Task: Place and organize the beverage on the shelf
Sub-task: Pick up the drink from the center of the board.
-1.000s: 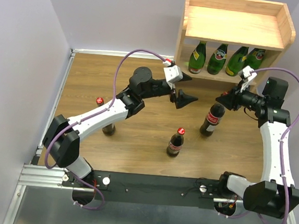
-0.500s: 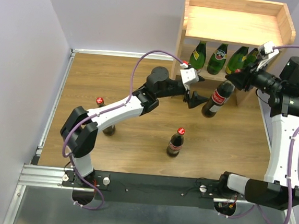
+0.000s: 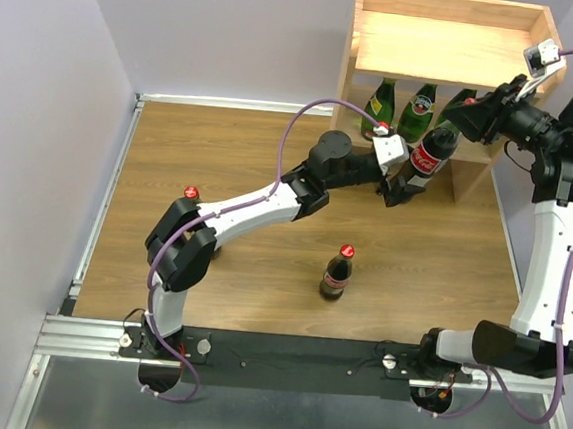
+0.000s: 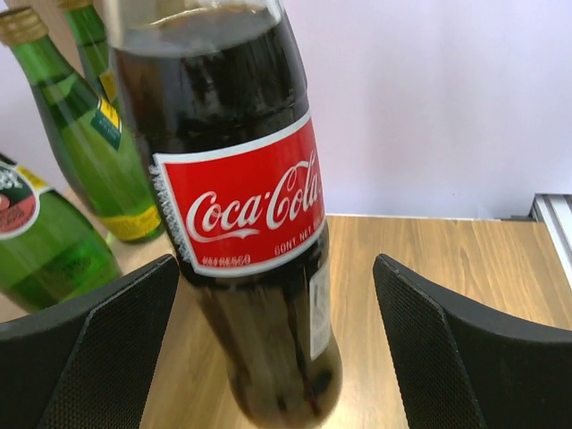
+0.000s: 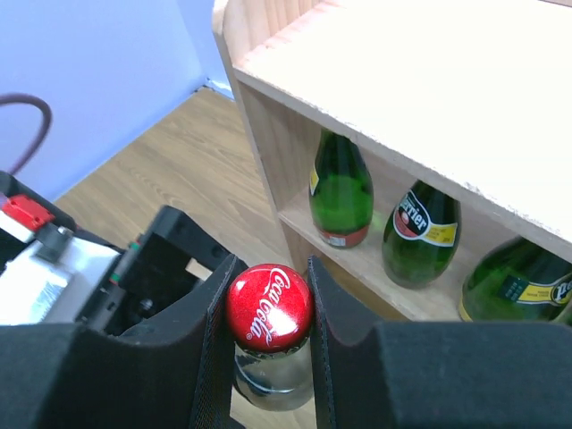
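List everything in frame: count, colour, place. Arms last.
shelf: one, light wood, two tiers, far right of table.
green bottles: three clearly seen, green, on the lower tier; maybe a fourth at the edge.
held cola bottle: one, dark with red cap and label, before the lower tier.
standing cola bottles: two, dark with red caps, one mid-table, one partly hidden behind the left arm.
table: one, brown wood.
left gripper: black, open, straddling the held bottle.
right gripper: black, clamped at its cap.

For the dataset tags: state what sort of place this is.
Likely a robotics lab cell, staged as a small store: arms bolted to a base rail, plain lilac walls boxing a wood-topped table, a wooden shelf of green bottles.
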Controlling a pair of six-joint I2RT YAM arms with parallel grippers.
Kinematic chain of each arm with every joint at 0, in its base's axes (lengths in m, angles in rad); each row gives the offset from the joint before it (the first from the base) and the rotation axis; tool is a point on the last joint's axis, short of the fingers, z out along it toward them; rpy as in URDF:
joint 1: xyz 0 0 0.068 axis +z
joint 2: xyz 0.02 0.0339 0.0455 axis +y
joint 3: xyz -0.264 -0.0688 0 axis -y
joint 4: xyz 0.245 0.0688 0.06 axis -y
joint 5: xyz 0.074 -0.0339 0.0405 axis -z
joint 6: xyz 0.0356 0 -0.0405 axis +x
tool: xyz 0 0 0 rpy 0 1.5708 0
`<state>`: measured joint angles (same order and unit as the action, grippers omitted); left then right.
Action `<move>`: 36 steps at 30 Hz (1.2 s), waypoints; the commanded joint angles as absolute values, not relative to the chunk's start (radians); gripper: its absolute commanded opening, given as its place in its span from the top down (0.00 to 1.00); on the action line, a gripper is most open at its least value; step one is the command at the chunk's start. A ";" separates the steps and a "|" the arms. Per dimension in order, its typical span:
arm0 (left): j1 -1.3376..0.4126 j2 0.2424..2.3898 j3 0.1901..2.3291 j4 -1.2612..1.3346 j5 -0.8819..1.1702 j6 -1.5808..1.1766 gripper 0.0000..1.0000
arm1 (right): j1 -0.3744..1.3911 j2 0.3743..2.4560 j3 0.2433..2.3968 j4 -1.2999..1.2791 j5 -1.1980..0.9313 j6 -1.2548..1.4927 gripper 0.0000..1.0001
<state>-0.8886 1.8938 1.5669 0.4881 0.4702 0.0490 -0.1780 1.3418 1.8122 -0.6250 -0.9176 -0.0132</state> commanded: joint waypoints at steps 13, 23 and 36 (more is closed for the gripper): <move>-0.923 1.980 1.718 0.508 0.311 0.081 0.40 | -0.170 1.342 1.940 -0.457 -0.994 0.120 0.99; -0.931 1.918 1.723 0.518 0.351 0.057 1.00 | -0.169 1.342 1.927 -0.454 -1.003 0.106 0.92; -0.930 1.841 1.815 0.522 0.367 0.052 1.00 | -0.170 1.370 2.022 -0.414 -1.026 0.155 0.09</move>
